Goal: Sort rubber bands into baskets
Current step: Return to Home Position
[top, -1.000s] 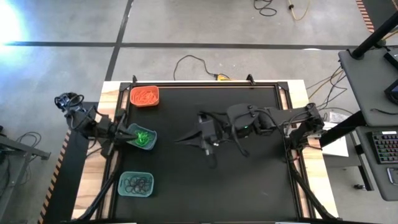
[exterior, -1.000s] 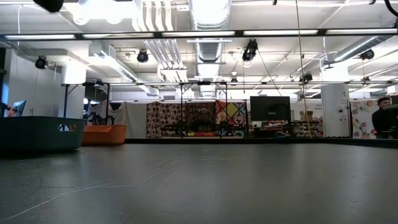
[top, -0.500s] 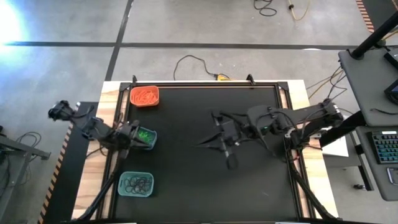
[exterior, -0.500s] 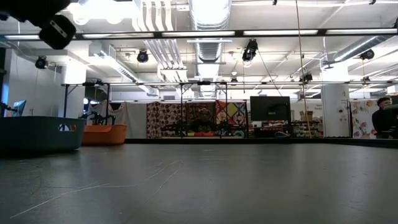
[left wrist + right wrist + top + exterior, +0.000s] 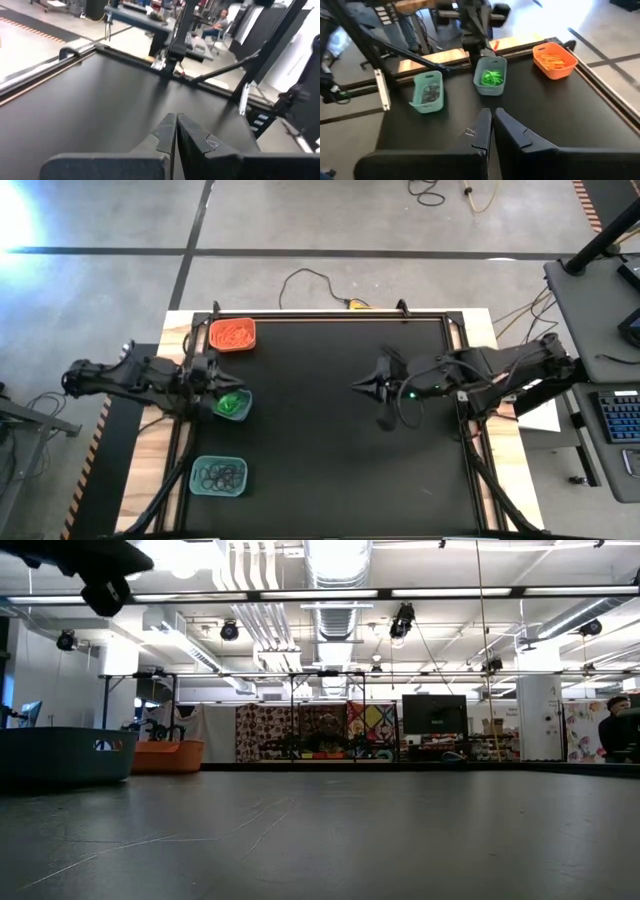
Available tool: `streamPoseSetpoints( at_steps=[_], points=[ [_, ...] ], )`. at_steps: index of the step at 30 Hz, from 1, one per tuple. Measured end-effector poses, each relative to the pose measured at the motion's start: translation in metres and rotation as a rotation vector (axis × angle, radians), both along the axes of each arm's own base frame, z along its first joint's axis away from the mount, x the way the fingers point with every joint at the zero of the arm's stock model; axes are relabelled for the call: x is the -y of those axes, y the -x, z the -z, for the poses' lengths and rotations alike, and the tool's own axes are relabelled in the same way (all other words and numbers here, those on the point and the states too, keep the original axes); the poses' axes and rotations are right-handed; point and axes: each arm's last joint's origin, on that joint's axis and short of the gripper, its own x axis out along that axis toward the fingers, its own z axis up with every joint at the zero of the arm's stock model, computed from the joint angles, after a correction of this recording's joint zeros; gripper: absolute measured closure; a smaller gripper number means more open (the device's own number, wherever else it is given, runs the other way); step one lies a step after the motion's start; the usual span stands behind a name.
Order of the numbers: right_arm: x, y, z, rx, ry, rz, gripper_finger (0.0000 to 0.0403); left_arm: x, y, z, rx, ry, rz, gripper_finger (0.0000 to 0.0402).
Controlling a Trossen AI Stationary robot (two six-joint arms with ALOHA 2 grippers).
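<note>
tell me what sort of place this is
Likely a robotics lab in a big open hall: bare ceiling ducts and strip lights, a concrete floor with loose cables, and a black table with the left gripper by the baskets and the right gripper over its middle.

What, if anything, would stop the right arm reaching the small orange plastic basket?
Probably yes, it can reach: the right gripper hangs shut above the black mat, with only bare mat between it and the orange basket. The left gripper is beside a teal basket, off that line.
</note>
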Motion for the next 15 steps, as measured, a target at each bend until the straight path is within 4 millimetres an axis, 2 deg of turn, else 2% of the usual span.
streamPoseSetpoints(
  at_steps=[5, 8, 11, 15],
  points=[
    [-0.002, -0.005, 0.011, -0.046, 0.020, -0.006, 0.0390, 0.000, 0.000, -0.018, 0.054, -0.009, -0.006, 0.0401],
    [-0.003, -0.011, 0.016, -0.057, 0.078, -0.032, 0.0390, -0.002, 0.001, -0.031, 0.095, -0.130, -0.030, 0.0401],
    [-0.004, -0.014, 0.023, -0.070, 0.146, -0.061, 0.0390, -0.002, 0.002, -0.031, 0.099, -0.167, -0.030, 0.0401],
    [-0.004, -0.010, 0.039, -0.023, 0.170, -0.083, 0.0390, -0.001, 0.001, -0.014, 0.077, -0.209, 0.008, 0.0401]
  ],
)
